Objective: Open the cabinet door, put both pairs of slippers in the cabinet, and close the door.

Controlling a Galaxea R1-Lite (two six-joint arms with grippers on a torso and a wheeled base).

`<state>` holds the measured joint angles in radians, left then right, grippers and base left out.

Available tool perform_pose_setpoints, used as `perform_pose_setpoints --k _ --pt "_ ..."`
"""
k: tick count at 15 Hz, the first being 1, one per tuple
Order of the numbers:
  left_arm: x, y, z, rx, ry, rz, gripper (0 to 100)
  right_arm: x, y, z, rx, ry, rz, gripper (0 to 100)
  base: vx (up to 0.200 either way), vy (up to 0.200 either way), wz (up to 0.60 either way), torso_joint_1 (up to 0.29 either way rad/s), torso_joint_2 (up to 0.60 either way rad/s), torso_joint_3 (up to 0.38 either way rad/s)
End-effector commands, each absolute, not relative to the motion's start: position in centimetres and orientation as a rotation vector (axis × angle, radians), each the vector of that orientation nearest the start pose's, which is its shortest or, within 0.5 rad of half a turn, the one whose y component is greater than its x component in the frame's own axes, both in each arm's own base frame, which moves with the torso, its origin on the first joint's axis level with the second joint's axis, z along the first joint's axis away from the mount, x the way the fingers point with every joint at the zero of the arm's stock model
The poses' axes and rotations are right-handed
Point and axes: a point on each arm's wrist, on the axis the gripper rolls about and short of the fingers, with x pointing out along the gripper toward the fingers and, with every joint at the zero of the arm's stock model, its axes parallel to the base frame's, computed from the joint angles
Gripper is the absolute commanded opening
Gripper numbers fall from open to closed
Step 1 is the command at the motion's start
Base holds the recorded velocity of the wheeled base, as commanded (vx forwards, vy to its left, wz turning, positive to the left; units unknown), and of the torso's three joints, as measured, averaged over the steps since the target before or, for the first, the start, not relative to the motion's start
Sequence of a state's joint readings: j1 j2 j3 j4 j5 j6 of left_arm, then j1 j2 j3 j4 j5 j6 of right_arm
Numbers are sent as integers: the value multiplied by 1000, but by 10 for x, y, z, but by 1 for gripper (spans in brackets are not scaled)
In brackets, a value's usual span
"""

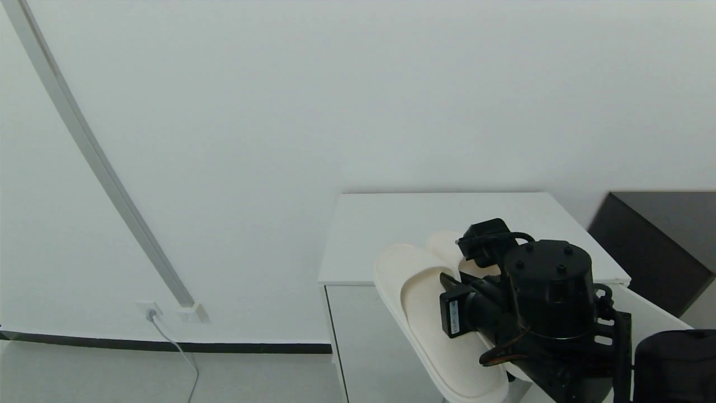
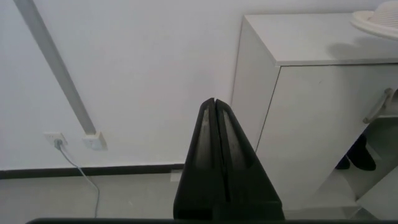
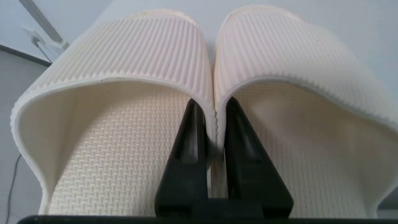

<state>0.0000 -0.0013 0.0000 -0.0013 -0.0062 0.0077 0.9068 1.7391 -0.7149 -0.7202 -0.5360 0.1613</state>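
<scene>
Right wrist view has a pair of cream slippers straight ahead of my right jaws, which are clenched on them. One finger sits inside each slipper, and the two adjoining side walls are pinched together between them. The toes point away from the jaws. In the head view the pair hangs from my right jaws over the front edge of the white cabinet.

My left jaws are pressed flat together with nothing between them, and they point at the wall just beside the cabinet's side panel. Off to one side of them is the cabinet's front with its bar handle. Past the handle, dark shoes stand inside. On the other side of my left jaws is a wall socket.
</scene>
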Motion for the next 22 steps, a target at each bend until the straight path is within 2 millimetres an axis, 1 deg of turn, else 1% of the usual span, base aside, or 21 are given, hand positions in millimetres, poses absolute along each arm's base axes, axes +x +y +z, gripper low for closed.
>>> perform_pose_setpoints --k 1,4,14,22 --pt "-23 0 75 8 0 -6 0 193 228 155 -46 263 349 0 -200 0 0 -2 -2 -2" --pt "-23 0 76 5 -2 -5 0 193 228 154 -45 264 349 0 -200 0 0 -1 5 5" --pt "-23 0 76 5 -2 -5 0 192 227 153 -47 268 346 0 0 0 0 0 0 0" --pt "-23 0 76 5 -2 -5 0 191 225 151 -54 275 346 0 0 -200 0 1 2 4"
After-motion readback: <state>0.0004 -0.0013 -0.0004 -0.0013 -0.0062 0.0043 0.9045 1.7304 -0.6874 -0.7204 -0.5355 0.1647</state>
